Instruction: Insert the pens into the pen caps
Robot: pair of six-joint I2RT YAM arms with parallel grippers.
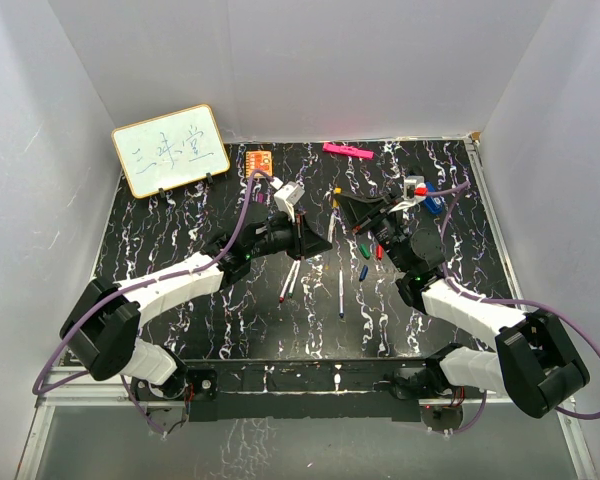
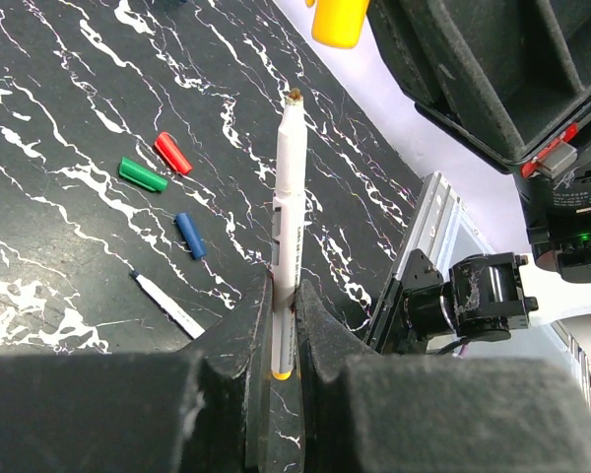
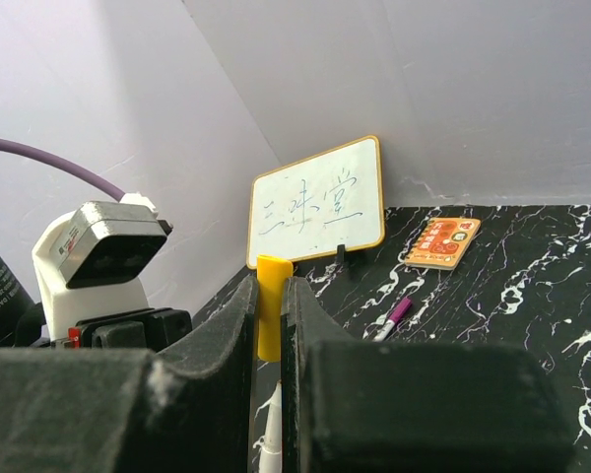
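My left gripper is shut on a white pen with a yellow end, its tip pointing up at the yellow cap. My right gripper is shut on that yellow cap. The pen's tip sits just below the cap, with a small gap. In the top view the two grippers, left and right, meet mid-table. Green, red and blue caps lie loose. Two pens and a blue-tipped pen lie on the table. A purple-capped pen lies near the notebook.
A whiteboard stands at the back left with an orange notebook beside it. A pink marker lies by the back wall. A blue clip-like object sits right of the right wrist. White walls enclose the black marbled table.
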